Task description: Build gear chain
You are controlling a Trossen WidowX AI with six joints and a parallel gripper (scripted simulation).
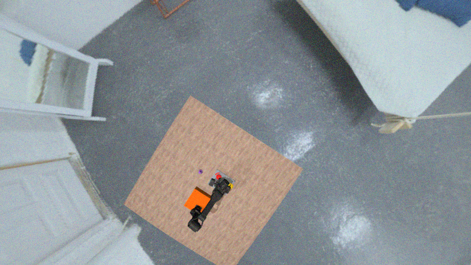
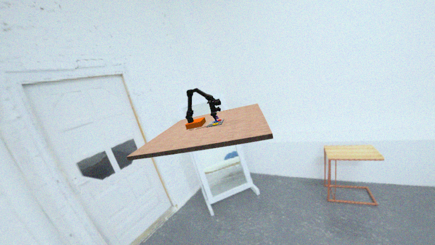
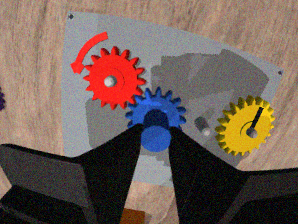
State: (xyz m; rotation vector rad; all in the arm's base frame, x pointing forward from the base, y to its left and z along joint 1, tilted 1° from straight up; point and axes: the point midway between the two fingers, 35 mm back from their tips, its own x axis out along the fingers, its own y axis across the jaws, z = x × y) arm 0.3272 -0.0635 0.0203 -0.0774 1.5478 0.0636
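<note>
The red gear (image 3: 102,92) (image 1: 218,175) sits on a peg at the left of the grey board (image 3: 80,45). The yellow gear (image 3: 236,137) (image 1: 230,186) with its black stripe sits on a peg at the right. My gripper (image 3: 156,131) is shut on the knob of a blue gear (image 3: 145,108), over the board between them. The blue teeth appear close to the red ones; whether they mesh, and whether the blue gear is on a peg or flat, I cannot tell. A bare peg (image 3: 201,123) stands between the blue and yellow gears. A loose purple gear (image 1: 200,171) (image 3: 1,100) stands on the table, left of the board.
An orange block (image 1: 197,198) (image 2: 194,123) lies beside the arm's base, between the base and the board side; its edge shows low in the wrist view (image 3: 134,216). The wooden table top (image 1: 256,174) (image 2: 243,127) extends around the board. The arm reaches over the board.
</note>
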